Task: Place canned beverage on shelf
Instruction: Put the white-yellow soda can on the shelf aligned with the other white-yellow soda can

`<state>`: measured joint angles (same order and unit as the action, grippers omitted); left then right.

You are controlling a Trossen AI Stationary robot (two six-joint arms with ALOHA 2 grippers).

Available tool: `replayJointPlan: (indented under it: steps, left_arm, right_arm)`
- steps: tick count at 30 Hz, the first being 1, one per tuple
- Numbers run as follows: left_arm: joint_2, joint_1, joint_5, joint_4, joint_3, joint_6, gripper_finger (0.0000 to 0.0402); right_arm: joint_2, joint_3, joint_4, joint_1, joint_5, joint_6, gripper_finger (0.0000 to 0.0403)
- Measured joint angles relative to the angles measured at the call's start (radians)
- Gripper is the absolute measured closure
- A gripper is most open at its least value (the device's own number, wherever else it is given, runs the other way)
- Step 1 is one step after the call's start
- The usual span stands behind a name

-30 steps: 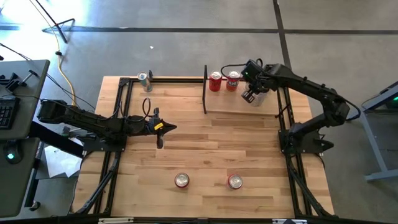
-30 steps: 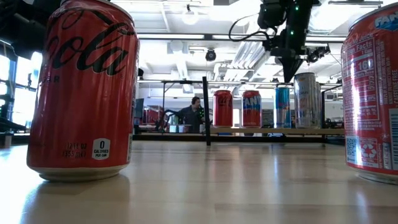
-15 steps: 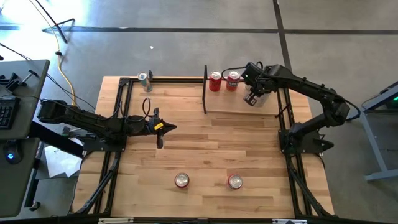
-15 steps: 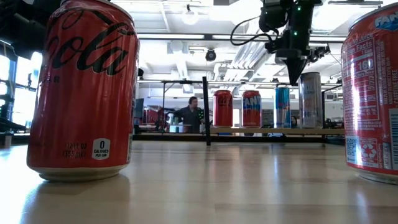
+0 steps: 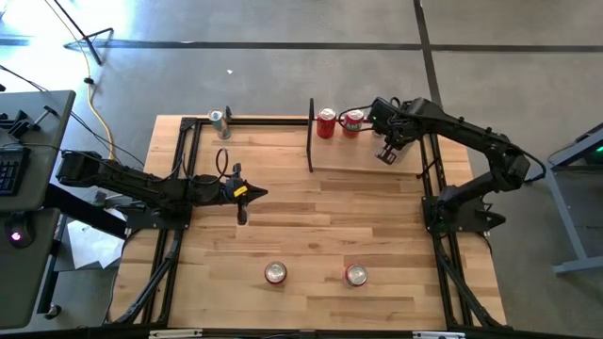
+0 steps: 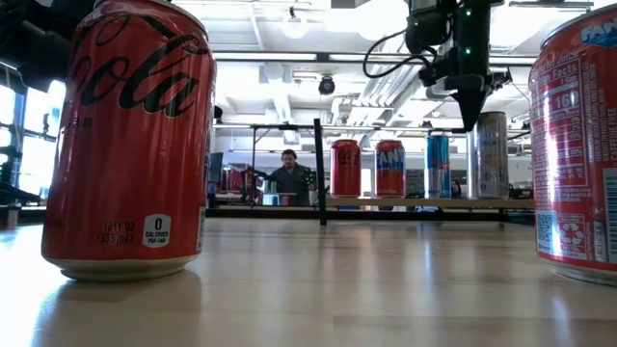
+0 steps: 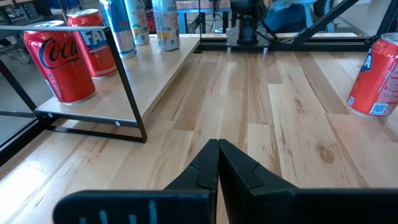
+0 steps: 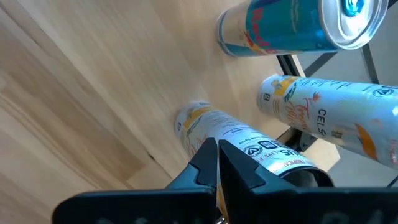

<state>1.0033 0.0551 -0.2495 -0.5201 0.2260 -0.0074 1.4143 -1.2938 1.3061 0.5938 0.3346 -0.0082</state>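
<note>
Right end effector (image 5: 387, 156): was held above the far right part of the shelf (image 5: 363, 160), fingers pressed together, nothing gripped.
Slim cans: a white slim can (image 8: 236, 140) was seen directly under the fingertips in the right wrist view, partly hidden by them; a second white can (image 8: 329, 115) and a blue can (image 8: 292, 28) were cut off by the frame.
Red cans on shelf: two (image 5: 326, 122) (image 5: 352, 121) were stood side by side just right of the black divider panel (image 5: 311, 137).
Left end effector (image 5: 242, 217): was parked over the left of the bench (image 5: 311, 235), fingers shut and empty.
Bench front: two red cans (image 5: 274, 273) (image 5: 355, 274) were left standing apart.
Low view: both near cans were cropped at the edges.
Small grey item (image 5: 219, 119): at the far-left frame corner, not identifiable.
</note>
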Motion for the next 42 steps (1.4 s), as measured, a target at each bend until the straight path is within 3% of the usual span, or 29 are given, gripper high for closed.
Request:
replayJointPlan:
  steps: [5,12,42]
  left_arm:
    - [0.000,0.000,0.000,0.000,0.000,-0.001,0.0401]
    - [0.000,0.000,0.003,0.008,0.000,-0.009,0.0401]
    - [0.000,0.000,0.004,0.022,0.000,-0.042,0.0401]
  right_arm:
    - [0.000,0.000,0.020,0.000,0.004,-0.020,0.0403]
    - [0.000,0.000,0.065,-0.003,0.093,-0.026,0.0403]
    - [0.000,0.000,0.074,-0.005,0.081,-0.018,0.0403]
